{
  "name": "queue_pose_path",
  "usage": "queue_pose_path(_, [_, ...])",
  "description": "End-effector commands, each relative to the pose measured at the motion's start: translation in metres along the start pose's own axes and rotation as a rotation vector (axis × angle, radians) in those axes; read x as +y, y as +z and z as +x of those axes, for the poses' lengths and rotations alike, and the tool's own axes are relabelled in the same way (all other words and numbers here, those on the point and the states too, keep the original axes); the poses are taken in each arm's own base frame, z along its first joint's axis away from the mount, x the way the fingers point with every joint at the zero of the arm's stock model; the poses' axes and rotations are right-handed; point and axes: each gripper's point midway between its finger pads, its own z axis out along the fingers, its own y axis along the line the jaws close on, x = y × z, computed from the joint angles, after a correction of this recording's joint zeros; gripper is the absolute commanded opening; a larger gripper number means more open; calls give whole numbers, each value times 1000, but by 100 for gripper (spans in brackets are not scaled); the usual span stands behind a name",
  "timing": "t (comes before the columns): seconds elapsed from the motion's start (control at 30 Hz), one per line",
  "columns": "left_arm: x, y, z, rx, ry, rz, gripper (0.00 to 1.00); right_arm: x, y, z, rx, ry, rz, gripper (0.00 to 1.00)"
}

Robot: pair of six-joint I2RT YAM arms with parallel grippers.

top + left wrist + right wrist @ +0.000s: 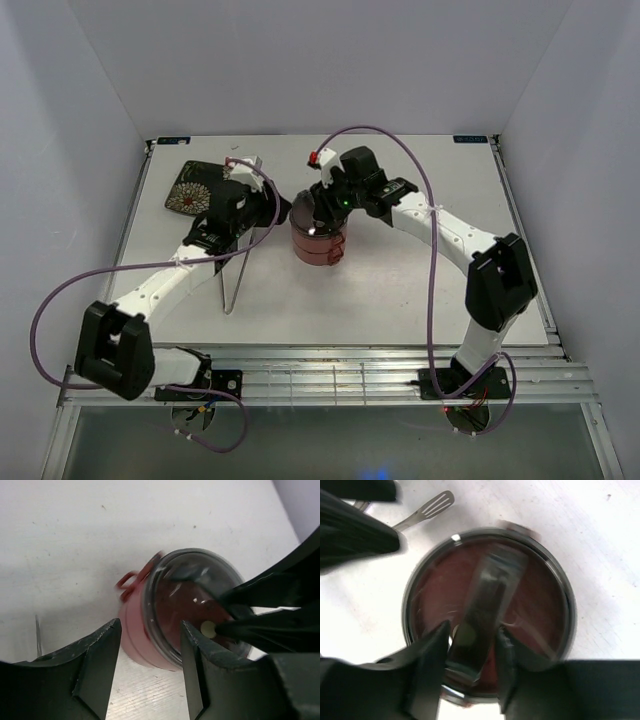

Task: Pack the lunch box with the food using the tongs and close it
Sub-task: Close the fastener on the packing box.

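Midway between the table's (400, 290) side edges, nearer the far one, the lunch box (318, 235) stands stacked, top lid (540, 610) on.
Above it the right gripper (470, 645) straddles the lid's handle (485, 605), whether clamped I cannot tell; the left gripper (150, 650) is just beside, jaws apart and empty; the tongs (235, 280) lie near-left.

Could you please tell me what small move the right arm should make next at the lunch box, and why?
Probably close the right gripper firmly on the handle strap atop the lunch box. Its fingers sit either side of that strap, directly over the lid, but blur hides whether they pinch it yet.
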Motion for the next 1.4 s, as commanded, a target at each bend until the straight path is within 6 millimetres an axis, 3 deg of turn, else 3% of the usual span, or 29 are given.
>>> queue_pose_path(0.0, [8,-22,-25,-44,-76,-53,61,0,-5,3,32,-131,-19,39])
queue_pose_path(0.2, [-3,-35,-36,-25,-41,8,61,22,-20,-4,-39,-347,-162,24])
queue_pose_path(0.47, [-18,-43,-38,-16,-18,85,61,53,-30,23,0,-493,-391,23])
queue_pose_path(0.57, [-24,-43,-38,-7,-15,118,60,51,-28,25,9,-500,-386,32])
queue_pose_path(0.67, [-26,-43,-41,-7,-11,126,60,55,-30,23,3,-511,-406,53])
queue_pose_path(0.77, [-28,-43,-43,-6,-11,132,60,50,-33,14,-14,-529,-371,63])
queue_pose_path(0.93, [-35,-43,-49,-10,9,164,58,36,-50,-38,-142,-492,-204,71])
queue_pose_path(1.07, [-39,-40,-53,12,26,177,57,40,-84,-81,-332,-467,-114,82])
queue_pose_path(1.1, [-40,-40,-53,16,28,187,57,43,-100,-92,-380,-470,-94,84])
queue_pose_path(1.23, [-54,-37,-52,37,38,241,55,26,-123,-103,-429,-316,51,84])
queue_pose_path(1.33, [-76,-30,-42,69,75,291,53,9,-133,-91,-419,-87,147,75])
queue_pose_path(1.37, [-83,-28,-39,80,86,307,51,4,-128,-75,-393,-13,166,72])
